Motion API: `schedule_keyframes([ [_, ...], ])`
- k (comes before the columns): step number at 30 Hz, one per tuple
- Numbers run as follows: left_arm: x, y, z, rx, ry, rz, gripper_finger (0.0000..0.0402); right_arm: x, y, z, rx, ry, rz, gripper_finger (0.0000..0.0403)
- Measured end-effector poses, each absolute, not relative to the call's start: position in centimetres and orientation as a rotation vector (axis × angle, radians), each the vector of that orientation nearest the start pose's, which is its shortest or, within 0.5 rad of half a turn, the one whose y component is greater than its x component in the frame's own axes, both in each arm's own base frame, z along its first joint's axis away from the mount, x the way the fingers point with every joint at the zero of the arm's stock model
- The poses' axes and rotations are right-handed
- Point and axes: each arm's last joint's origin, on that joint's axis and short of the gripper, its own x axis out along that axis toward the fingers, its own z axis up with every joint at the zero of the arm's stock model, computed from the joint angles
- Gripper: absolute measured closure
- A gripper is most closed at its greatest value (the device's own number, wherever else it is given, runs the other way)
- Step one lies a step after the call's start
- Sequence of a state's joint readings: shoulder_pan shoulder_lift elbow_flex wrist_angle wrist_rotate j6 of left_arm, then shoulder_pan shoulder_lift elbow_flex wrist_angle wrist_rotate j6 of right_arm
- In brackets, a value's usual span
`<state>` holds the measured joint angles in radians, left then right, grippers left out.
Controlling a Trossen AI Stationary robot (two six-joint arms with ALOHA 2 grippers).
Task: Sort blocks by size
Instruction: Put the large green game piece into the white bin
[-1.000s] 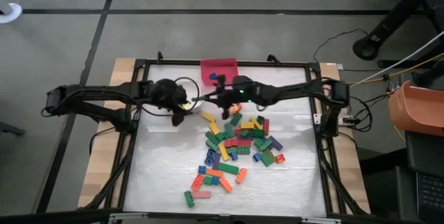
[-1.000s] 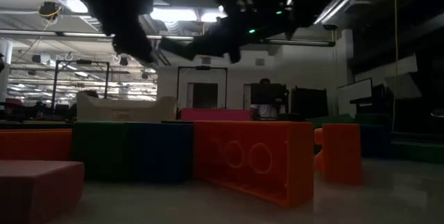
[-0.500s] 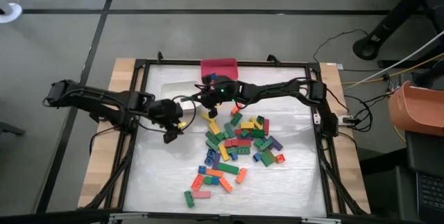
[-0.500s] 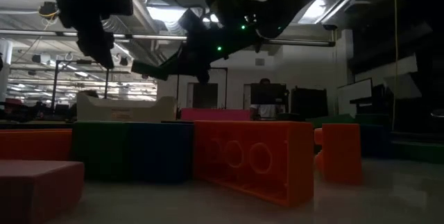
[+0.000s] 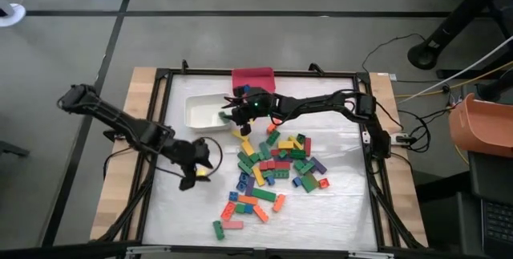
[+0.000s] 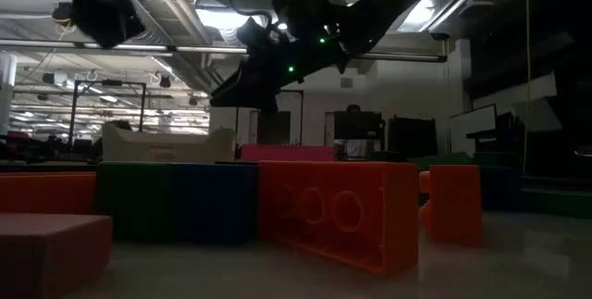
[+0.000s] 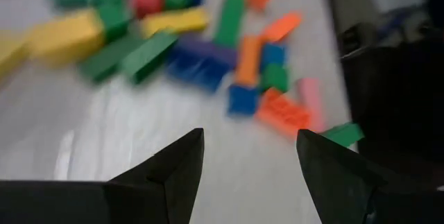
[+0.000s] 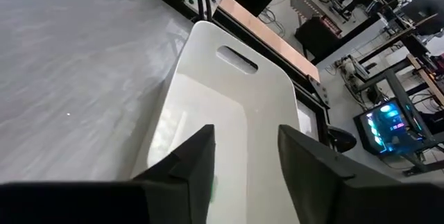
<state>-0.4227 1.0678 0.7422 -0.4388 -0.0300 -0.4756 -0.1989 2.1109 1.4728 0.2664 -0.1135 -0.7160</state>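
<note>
The blocks [image 5: 272, 167] lie in a loose many-coloured pile on the white table top, right of the middle; the left wrist view shows them too [image 7: 208, 50]. My left gripper [image 5: 192, 177] hangs open over bare table just left of the pile, nothing between its fingers [image 7: 250, 161]. My right gripper [image 5: 227, 115] is open above the right end of the white bin [image 5: 200, 111], its fingers pointing into the bin [image 8: 246, 161]. A small green block [image 5: 222, 116] shows in the bin right by those fingertips.
A red bin [image 5: 252, 78] with a blue block in it stands at the table's far edge, just right of the white bin. A black frame [image 5: 160, 131] runs round the table. Bare table lies left of and in front of the pile.
My left gripper has gone from beside the white bin toward the table's near edge, ending left of the pile and leaving the bin uncovered. My right gripper has shifted toward the table's left edge and now stands over the white bin's right end.
</note>
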Motion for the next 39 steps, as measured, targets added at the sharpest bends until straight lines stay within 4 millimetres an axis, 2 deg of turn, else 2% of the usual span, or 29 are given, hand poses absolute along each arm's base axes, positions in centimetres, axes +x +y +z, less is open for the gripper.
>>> schedule_keyframes([
  [2,20.1,-10.0,24.6,-0.220,0.767,-0.261,0.0183,46.6,-9.1,20.6,-0.637,0.390,0.052,0.0236],
  [5,20.8,-12.0,24.0,-0.135,0.723,-0.361,0.0183,45.5,-8.7,22.8,-0.628,0.409,0.061,0.0236],
  [13,21.4,-16.8,20.0,0.024,0.790,-0.509,0.0183,41.6,-7.9,29.4,-0.624,0.424,0.069,0.0237],
  [18,22.0,-19.2,17.8,0.068,0.764,-0.579,0.0183,39.4,-7.5,32.8,-0.633,0.377,0.057,0.0237],
  [22,22.4,-20.3,16.8,0.104,0.712,-0.623,0.0183,37.9,-7.1,35.1,-0.638,0.309,0.074,0.0237],
  [29,23.0,-21.2,15.3,0.173,0.674,-0.663,0.0183,36.3,-6.5,37.4,-0.555,0.220,0.133,0.0237],
  [39,23.4,-21.6,12.6,0.265,0.712,-0.682,0.0184,36.3,-5.7,37.2,-0.523,0.216,0.226,0.0237],
])
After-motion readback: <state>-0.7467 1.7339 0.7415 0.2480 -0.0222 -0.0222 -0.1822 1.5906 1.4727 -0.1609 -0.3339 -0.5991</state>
